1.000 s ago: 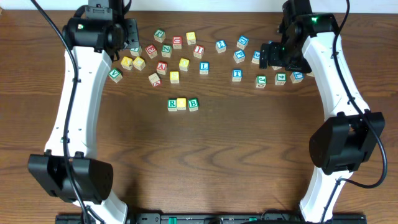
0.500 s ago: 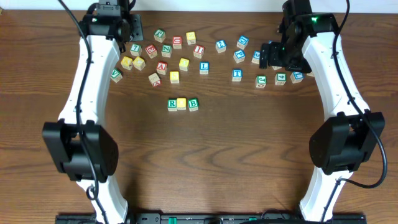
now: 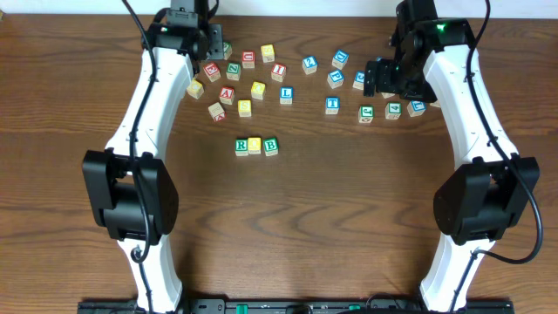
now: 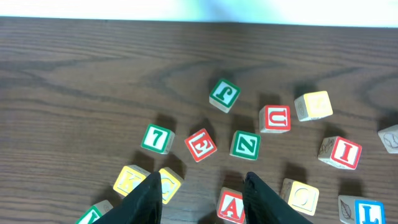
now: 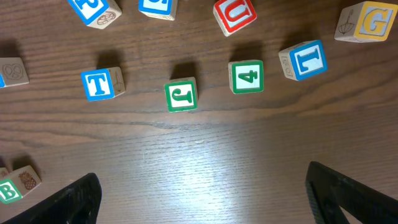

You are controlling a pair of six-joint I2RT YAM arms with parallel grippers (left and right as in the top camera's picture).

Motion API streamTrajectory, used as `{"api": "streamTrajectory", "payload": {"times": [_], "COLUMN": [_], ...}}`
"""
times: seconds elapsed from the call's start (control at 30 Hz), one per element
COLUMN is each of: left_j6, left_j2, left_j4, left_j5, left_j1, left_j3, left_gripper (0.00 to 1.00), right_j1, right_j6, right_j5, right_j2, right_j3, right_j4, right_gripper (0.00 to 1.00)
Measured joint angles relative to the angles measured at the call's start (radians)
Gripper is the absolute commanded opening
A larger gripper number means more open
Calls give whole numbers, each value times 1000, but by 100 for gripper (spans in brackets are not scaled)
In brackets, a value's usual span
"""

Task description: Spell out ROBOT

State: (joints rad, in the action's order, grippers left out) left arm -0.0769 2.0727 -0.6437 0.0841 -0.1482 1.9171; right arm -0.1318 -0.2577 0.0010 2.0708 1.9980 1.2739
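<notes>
A green-framed R cube, a yellow-faced cube and a green-framed B cube stand in a row at mid-table. The blue-framed T cube lies to the right; it also shows in the right wrist view. A loose yellow-faced cube with a round letter lies beside a red A cube. My left gripper is open and empty, above the back-left cluster. My right gripper is open wide and empty over bare wood.
The left cluster holds a green 7, red E, green N, green J, red U and blue L. Near the right gripper lie a green J, green 4 and blue L.
My left arm has swung to the right along the back of the table, over the left cluster. The right arm and the cubes have not moved.
</notes>
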Motion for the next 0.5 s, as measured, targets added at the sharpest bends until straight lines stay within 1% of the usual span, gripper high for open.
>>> {"api": "streamTrajectory", "payload": {"times": [0.5], "left_j6": [-2], "left_j2": [2], "left_j4": [-38], "left_j5": [0], "left_j1": [-20], "left_j3": [0], "left_gripper": [41], "right_j1": [0], "right_j6": [0], "right_j5": [0], "right_j2": [0], "right_j3": [0], "right_j4": [0], "right_gripper": [99]}}
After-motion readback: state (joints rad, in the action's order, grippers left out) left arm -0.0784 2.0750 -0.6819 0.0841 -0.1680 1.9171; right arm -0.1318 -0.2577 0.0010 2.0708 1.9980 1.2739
